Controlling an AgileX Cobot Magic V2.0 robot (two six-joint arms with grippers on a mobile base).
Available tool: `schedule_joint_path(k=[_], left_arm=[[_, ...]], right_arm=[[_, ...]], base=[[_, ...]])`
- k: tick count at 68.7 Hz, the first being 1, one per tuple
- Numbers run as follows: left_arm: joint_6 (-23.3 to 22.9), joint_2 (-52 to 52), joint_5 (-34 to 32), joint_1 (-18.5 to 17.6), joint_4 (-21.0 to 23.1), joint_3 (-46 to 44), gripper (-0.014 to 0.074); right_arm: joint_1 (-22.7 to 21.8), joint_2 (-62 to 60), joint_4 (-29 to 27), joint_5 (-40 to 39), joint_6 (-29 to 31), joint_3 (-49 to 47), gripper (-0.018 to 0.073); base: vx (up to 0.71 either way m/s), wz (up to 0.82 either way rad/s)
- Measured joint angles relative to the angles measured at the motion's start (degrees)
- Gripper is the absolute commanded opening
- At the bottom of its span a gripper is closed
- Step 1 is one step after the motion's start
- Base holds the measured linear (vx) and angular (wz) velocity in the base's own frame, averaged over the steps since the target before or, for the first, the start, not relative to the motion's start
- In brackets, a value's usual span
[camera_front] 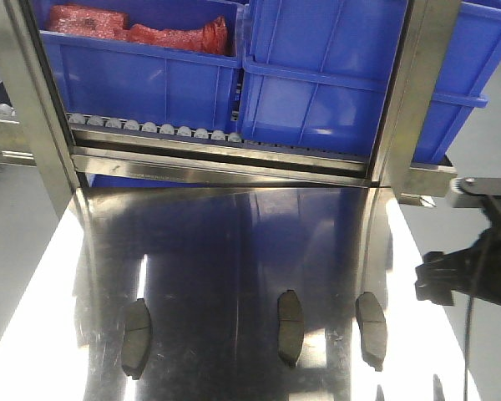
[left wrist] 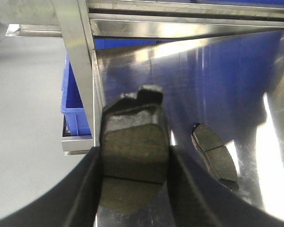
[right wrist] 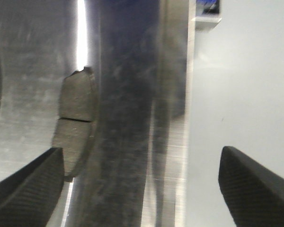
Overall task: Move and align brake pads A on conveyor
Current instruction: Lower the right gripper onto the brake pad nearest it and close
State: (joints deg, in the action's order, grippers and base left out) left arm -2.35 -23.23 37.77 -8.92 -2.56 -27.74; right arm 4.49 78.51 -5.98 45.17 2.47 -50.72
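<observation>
The left gripper (left wrist: 135,163) is clenched across one brake pad (left wrist: 132,137), low centre in its wrist view, stiff and likely heavy, best pinched on its long edges; the right gripper (right wrist: 142,182) gapes beside another pad (right wrist: 75,123) on the steel tabletop (right wrist: 128,118).

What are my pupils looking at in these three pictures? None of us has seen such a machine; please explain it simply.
It is a two-armed robot. One camera looks forward over a shiny steel table, where three brake pads lie apart, with blue bins behind. The other two cameras sit on the wrists. The left tool is shut on a fourth brake pad; the right tool hangs open over the table's right edge.
</observation>
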Motion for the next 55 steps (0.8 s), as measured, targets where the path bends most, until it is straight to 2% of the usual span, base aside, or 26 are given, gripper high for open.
schedule_joint_path(k=[31, 41, 55], left_arm=[[0.0, 0.0, 0.0, 0.0, 0.0, 0.0, -0.0006], [0.0, 0.0, 0.0, 0.0, 0.0, 0.0, -0.0006], [0.0, 0.0, 0.0, 0.0, 0.0, 0.0, -0.0006]], right_arm=[[10.62, 15.43, 1.28, 2.1, -12.47, -7.97, 0.062], [12.07, 19.18, 3.1, 1.99, -15.26, -8.08, 0.0615], [12.35, 22.12, 5.27, 0.84, -15.92, -8.08, 0.061]], base=[[0.0, 0.0], [0.0, 0.0], [0.0, 0.0]])
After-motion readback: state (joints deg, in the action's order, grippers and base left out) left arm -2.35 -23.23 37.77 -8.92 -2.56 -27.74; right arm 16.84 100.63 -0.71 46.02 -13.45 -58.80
